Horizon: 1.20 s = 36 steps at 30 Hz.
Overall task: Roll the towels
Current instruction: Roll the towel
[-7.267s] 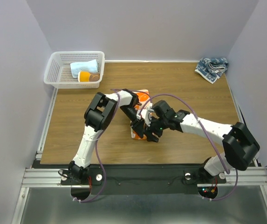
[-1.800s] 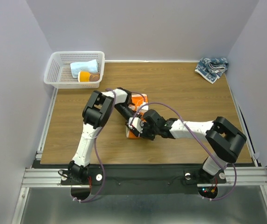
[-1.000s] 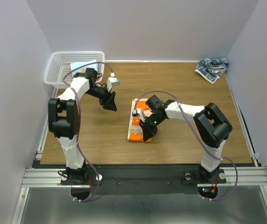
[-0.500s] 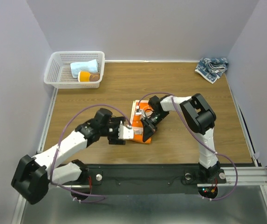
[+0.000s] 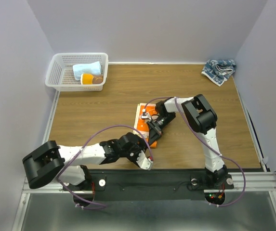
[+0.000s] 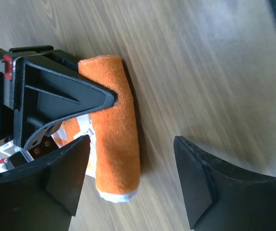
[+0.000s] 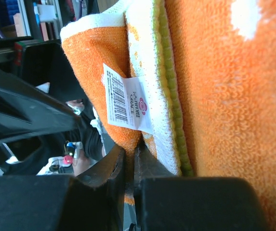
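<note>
The white-and-orange towel [image 5: 144, 122] lies mid-table, its near end curled into an orange roll [image 6: 112, 132]. My right gripper [image 5: 152, 137] is shut on that roll's edge. In the right wrist view the right gripper [image 7: 130, 161] pinches orange cloth below a white barcode label [image 7: 127, 98] and the green edge [image 7: 169, 86]. My left gripper [image 5: 140, 150] hovers low at the towel's near end. The left gripper [image 6: 130, 185] is open, with the roll's white-rimmed tip just inside the gap, touching neither finger. The dark-blue-and-white towel [image 5: 218, 70] lies crumpled at the far right corner.
A white mesh basket [image 5: 56, 72] at the far left corner holds a light blue cloth [image 5: 87, 70] and an orange cup-like item [image 5: 87, 79]. Both arms crowd the table's middle front, close to its near edge [image 5: 176, 168].
The left arm swung from the far left near the basket, past the towel's left side, down to its near end. The right gripper closed on the towel edge.
</note>
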Available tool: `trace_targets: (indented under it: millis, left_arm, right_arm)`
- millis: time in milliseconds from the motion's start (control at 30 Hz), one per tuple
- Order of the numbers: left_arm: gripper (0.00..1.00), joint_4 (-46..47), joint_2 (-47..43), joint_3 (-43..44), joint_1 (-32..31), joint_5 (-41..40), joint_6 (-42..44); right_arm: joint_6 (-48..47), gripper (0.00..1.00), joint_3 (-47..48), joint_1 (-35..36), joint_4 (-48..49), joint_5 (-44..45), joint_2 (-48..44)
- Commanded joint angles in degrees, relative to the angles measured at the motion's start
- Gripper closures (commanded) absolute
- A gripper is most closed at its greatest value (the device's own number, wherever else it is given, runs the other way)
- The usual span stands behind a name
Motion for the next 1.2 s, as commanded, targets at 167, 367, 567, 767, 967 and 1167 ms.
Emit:
trace_targets:
  millis: [167,367,567,767,967,1167]
  left_arm:
    - [0.34,10.9,11.6,2.3,-0.3,-9.5,-0.6]
    - [0.72,0.5,13.8,6.1,-0.2,-7.2,-4.7]
    - [0.82,-18.0,15.5,16.2,4.2,5.3,-7.9]
    - [0.83,-30.6,22.0,26.4,10.4,18.6,-12.0]
    - [0.81,-44.9,33.2,39.9,18.6,30.7,-12.6]
    - [0.76,-60.7,46.3,53.3,24.4,41.6,-10.8]
  right_arm:
    - [-3.5,0.87,2.8,-0.4,-5.3,-0.8,1.1]
    - [-2.7,0.72,4.7,-2.1,-6.0,-0.2,-0.2]
    - [2.1,0.38,11.9,-7.3,-5.9,4.8,-6.5]
    - [7.1,0.19,21.0,-12.8,-3.3,14.8,-14.2]
    - [9.3,0.00,16.5,-16.8,3.6,22.3,-27.4]
    - [6.3,0.00,5.1,-16.6,7.0,23.1,-40.0]
